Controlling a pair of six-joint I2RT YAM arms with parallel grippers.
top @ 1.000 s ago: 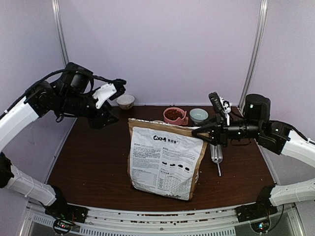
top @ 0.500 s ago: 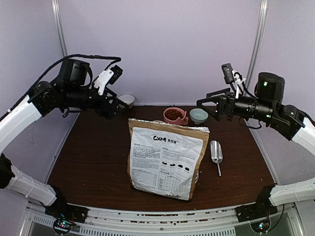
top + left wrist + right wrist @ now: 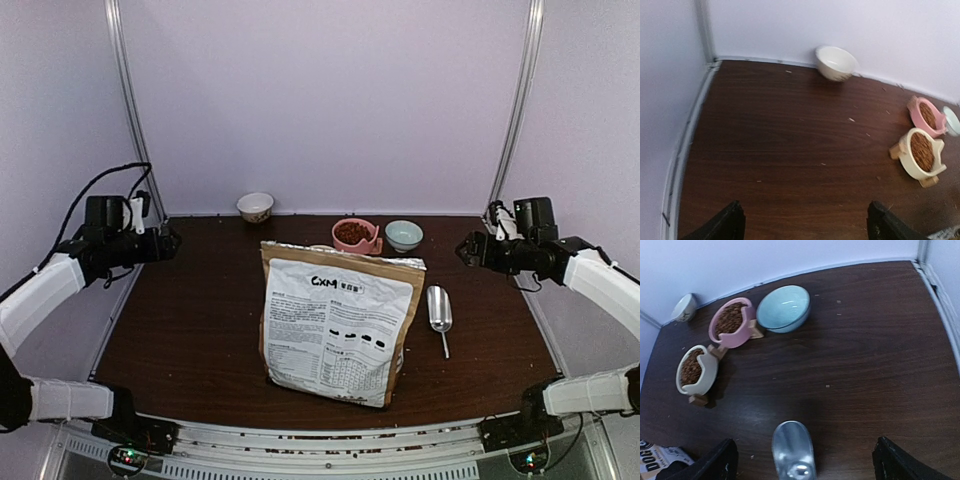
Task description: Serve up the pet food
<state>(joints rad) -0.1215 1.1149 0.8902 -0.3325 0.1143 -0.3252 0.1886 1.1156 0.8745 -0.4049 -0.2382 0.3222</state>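
Note:
The pet food is reddish-brown kibble heaped in a pink bowl (image 3: 355, 235) and a cream bowl (image 3: 695, 371). Both bowls also show in the left wrist view, pink (image 3: 927, 116) and cream (image 3: 921, 152). The bag hides the cream bowl in the top view. My left gripper (image 3: 165, 241) is open and empty at the table's left edge, its fingertips (image 3: 726, 226) wide apart over bare wood. My right gripper (image 3: 468, 250) is open and empty at the right edge. The silver scoop (image 3: 792, 450) lies on the table under it, between its fingertips (image 3: 715, 462), untouched.
A large printed bag (image 3: 340, 325) stands upright mid-table. The scoop (image 3: 440, 310) lies just right of it. An empty light-blue bowl (image 3: 404, 235) sits beside the pink one. A small white bowl (image 3: 255, 206) stands at the back wall. Loose crumbs dot the wood.
Both arms have drawn back and down from near the bag to the table's sides. The right gripper left the bag's top right corner. The bag and scoop stayed put.

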